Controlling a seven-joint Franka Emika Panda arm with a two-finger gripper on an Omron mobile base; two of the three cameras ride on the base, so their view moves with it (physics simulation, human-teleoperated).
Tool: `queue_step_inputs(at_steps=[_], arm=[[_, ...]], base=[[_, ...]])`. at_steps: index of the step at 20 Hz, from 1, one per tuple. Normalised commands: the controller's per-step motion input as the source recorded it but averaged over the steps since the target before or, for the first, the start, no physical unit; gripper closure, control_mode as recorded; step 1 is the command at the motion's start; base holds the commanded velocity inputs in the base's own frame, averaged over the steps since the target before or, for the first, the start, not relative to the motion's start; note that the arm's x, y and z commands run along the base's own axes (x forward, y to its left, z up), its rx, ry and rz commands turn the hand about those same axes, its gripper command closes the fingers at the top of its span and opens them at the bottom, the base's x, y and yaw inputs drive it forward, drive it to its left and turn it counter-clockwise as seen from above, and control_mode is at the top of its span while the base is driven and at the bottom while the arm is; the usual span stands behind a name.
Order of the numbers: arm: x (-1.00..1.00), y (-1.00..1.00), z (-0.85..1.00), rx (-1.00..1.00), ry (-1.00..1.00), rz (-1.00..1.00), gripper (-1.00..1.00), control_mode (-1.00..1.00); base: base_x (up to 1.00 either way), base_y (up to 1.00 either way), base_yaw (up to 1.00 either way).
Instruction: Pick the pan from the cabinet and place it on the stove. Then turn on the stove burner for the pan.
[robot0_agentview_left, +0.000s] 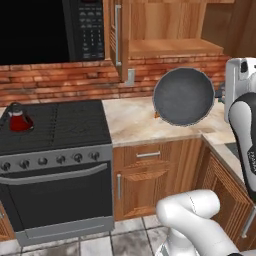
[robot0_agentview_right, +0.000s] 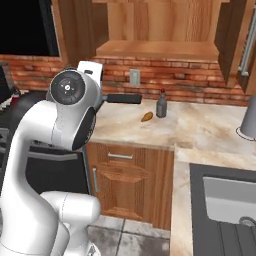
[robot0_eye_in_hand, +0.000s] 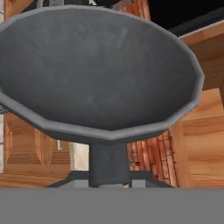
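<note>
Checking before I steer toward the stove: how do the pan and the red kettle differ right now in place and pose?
The pan hangs tilted in the air over the counter, held by its handle in the gripper; the red kettle stands upright on the stove, at its left side. The pan is dark grey, wide and shallow; the kettle is red, smaller and rounded. Both are cookware.

pan handle (robot0_agentview_right: 122, 98), bottle (robot0_agentview_right: 161, 105), counter (robot0_agentview_right: 200, 127)
</note>
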Motion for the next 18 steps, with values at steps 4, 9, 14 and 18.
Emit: queue_step_inputs(at_steps=[4,9,14,18], arm=[[0.0,0.0,0.0,0.0,0.0,0.0,1.0,1.0],[0.0,0.0,0.0,0.0,0.0,0.0,1.0,1.0],[0.0,0.0,0.0,0.0,0.0,0.0,1.0,1.0],[0.0,0.0,0.0,0.0,0.0,0.0,1.0,1.0]], base=[[-0.42,0.5,0.0],[-0.38,0.57,0.0],[-0.3,0.65,0.0],[-0.13,0.73,0.0]])
